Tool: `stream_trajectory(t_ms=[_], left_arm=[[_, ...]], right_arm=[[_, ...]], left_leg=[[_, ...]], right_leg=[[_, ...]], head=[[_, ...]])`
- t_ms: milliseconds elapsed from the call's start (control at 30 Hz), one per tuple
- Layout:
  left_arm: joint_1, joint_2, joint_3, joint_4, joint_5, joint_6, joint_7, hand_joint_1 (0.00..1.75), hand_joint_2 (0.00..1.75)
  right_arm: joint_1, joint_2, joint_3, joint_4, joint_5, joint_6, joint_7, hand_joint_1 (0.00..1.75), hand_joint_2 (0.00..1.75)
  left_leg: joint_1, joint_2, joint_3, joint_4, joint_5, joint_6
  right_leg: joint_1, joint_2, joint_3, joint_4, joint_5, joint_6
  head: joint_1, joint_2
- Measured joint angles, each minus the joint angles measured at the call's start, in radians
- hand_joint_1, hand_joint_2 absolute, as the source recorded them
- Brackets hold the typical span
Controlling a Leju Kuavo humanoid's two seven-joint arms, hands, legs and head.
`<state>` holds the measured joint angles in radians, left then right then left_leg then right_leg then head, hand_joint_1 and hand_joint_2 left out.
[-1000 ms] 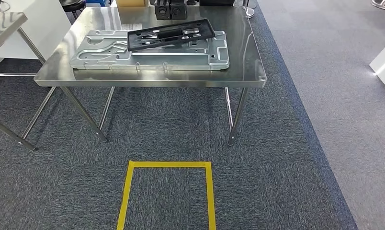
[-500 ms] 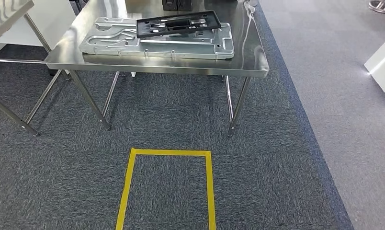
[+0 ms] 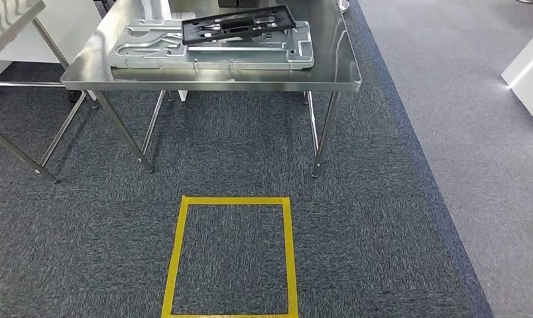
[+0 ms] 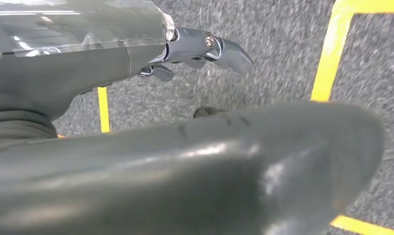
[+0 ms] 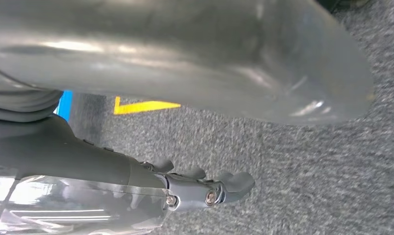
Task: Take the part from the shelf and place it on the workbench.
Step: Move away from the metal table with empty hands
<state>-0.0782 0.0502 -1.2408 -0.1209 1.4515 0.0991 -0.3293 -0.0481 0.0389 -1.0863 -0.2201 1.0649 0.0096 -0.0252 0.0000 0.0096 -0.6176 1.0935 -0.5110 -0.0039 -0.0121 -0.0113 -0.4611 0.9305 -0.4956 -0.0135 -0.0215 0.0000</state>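
Observation:
A black flat part [image 3: 237, 24] with cutouts lies on a large silver metal plate [image 3: 151, 50]. Both sit on the steel workbench [image 3: 211, 78] at the far side of the head view. My left hand [image 4: 151, 161] hangs over the grey carpet with its thumb and fingers [image 4: 209, 46] apart and nothing in it. My right hand [image 5: 151, 54] hangs the same way over the carpet, its fingers [image 5: 219, 188] spread away from the thumb and holding nothing.
A yellow tape square [image 3: 179, 252] marks the carpet in front of the workbench. A second steel table [image 3: 5, 20] stands at the left, its legs [image 3: 25, 162] reaching toward me. A white object [image 3: 526, 63] stands at the right on lighter grey floor.
The whole picture has shifted: the workbench now sits higher and farther in the head view, and more of the yellow square shows. The part and plate lie as before.

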Motion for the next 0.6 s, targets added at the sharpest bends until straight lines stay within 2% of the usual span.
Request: stream_trajectory(t_ms=[67,100,133,167,233,267,300,400,433,467,567,600], left_arm=[[0.002,0.0,-0.002,0.0,0.0,0.0,0.002,0.0,0.0],[0.003,0.0,-0.002,0.0,0.0,0.0,0.003,0.0,0.0],[0.004,0.0,-0.002,0.0,0.0,0.0,0.004,0.0,0.0],[0.003,0.0,-0.003,0.0,0.0,0.0,0.005,0.0,0.0],[0.002,0.002,-0.003,0.0,0.0,0.0,0.01,0.0,0.0],[0.001,0.002,-0.004,0.0,0.0,0.0,0.012,0.0,0.0],[0.001,0.002,-0.004,0.0,0.0,0.0,0.015,0.0,0.0],[0.002,0.002,-0.007,0.0,0.0,-0.002,0.024,0.0,0.0],[0.001,0.002,-0.009,0.0,0.0,-0.003,0.026,0.0,0.0],[0.001,0.002,-0.01,0.0,0.0,-0.003,0.027,0.0,0.0],[0.001,0.003,-0.015,0.0,0.0,-0.002,0.03,0.0,0.0],[0.001,0.003,-0.018,0.0,0.0,-0.002,0.031,0.0,0.0]], right_arm=[[0.001,0.0,0.0,0.0,0.0,0.001,0.0,0.0,0.0],[0.001,0.0,0.0,0.0,0.0,0.002,0.0,0.0,0.0],[0.001,0.0,0.0,0.0,0.001,0.002,0.0,0.0,0.0],[0.001,0.0,0.0,0.0,0.002,0.001,0.0,0.0,0.0],[0.001,0.0,0.001,0.0,0.004,-0.001,0.003,0.0,0.87],[0.001,0.0,0.001,0.0,0.004,-0.001,0.006,0.0,1.31],[0.001,0.0,0.001,0.0,0.004,-0.001,0.009,0.0,1.75],[0.0,0.0,0.001,0.0,0.003,0.002,0.015,0.0,1.75],[0.0,0.0,0.001,0.0,0.003,0.004,0.017,0.0,1.75],[0.0,0.0,0.001,0.001,0.003,0.005,0.019,0.0,1.75],[0.001,0.0,0.001,0.002,0.0,0.008,0.024,0.0,1.75],[0.002,0.0,0.0,0.003,-0.002,0.01,0.021,0.0,1.75]], left_leg=[[0.005,-0.001,-0.051,0.14,-0.069,-0.008],[0.008,-0.001,-0.062,0.181,-0.081,-0.011],[0.011,-0.001,-0.053,0.18,-0.071,-0.014],[0.013,-0.001,-0.024,0.139,-0.045,-0.016],[0.017,-0.001,0.062,-0.001,0.005,-0.015],[0.016,-0.002,0.09,-0.053,0.017,-0.011],[0.014,-0.002,0.105,-0.082,0.018,-0.005],[0.013,-0.004,0.099,-0.092,0.016,0.016],[0.015,-0.003,0.097,-0.094,0.02,0.023],[0.016,-0.003,0.094,-0.097,0.025,0.03],[0.013,0.0,0.082,-0.098,0.033,0.042],[0.011,0.0,0.078,-0.098,0.035,0.043]], right_leg=[[0.001,-0.001,-0.013,0.007,0.004,-0.003],[0.002,-0.001,-0.019,0.012,0.006,-0.003],[0.001,-0.001,-0.024,0.018,0.006,-0.002],[0.001,0.0,-0.028,0.024,0.005,0.0],[0.0,0.001,-0.037,0.04,0.001,0.007],[0.001,0.002,-0.041,0.047,-0.001,0.013],[0.002,0.002,-0.045,0.053,-0.002,0.019],[0.003,0.002,-0.051,0.061,-0.002,0.037],[0.002,0.002,-0.057,0.073,-0.012,0.042],[0.001,0.004,-0.071,0.103,-0.034,0.048],[-0.003,0.006,-0.159,0.291,-0.133,0.057],[-0.003,0.007,-0.179,0.336,-0.145,0.058]], head=[[0.0,0.0],[0.0,0.0],[0.0,0.0],[0.0,0.0],[0.0,0.0],[0.0,0.0],[0.0,0.0],[0.0,0.0],[0.0,0.0],[0.0,0.0],[0.0,0.0],[0.0,0.0]])
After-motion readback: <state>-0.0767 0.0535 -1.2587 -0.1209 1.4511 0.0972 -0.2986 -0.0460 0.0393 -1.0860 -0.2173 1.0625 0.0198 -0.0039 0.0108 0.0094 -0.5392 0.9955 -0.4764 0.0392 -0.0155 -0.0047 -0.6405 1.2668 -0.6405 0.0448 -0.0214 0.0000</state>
